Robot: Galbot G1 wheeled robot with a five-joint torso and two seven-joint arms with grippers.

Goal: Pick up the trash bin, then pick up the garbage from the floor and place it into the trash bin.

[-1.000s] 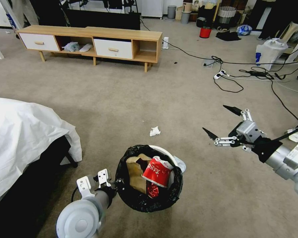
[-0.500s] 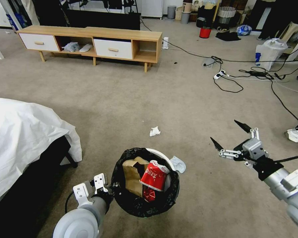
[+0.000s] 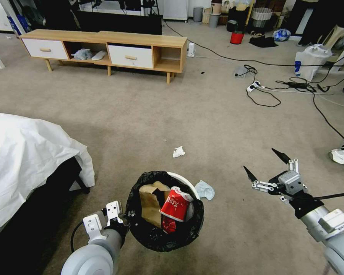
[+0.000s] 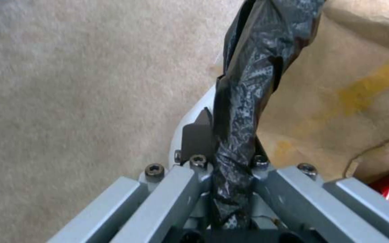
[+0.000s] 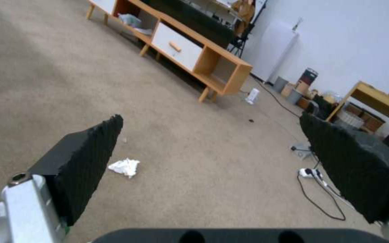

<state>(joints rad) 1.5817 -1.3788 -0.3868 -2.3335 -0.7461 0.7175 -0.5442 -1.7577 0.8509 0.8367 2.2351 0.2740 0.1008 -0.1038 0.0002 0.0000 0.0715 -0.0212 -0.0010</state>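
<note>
The trash bin [image 3: 189,183], white with a black bag over its rim, hangs low in front of me over the floor [image 3: 141,122]. My left gripper [image 3: 121,224] is shut on its left rim; the left wrist view shows the bagged rim [image 4: 248,67] clamped between the jaws. Inside lie a crumpled brown paper bag [image 3: 151,200] and a red-and-white carton [image 3: 174,204]. On the carpet lie a white tissue [image 3: 178,151] [image 5: 125,167] and a pale crumpled piece [image 3: 205,190] beside the bin. My right gripper [image 3: 258,158] [image 5: 211,118] hovers open to the bin's right, holding nothing.
A bed with a white sheet [image 3: 26,152] stands at my left. A low wooden cabinet [image 3: 103,46] is at the back. Cables and a power strip [image 3: 263,84] cross the floor at right, near a large white plastic bag [image 3: 309,57] and a red bucket [image 3: 237,37].
My right gripper has dropped lower and nearer to me, still open. The bin and my left arm have shifted slightly down and left.
</note>
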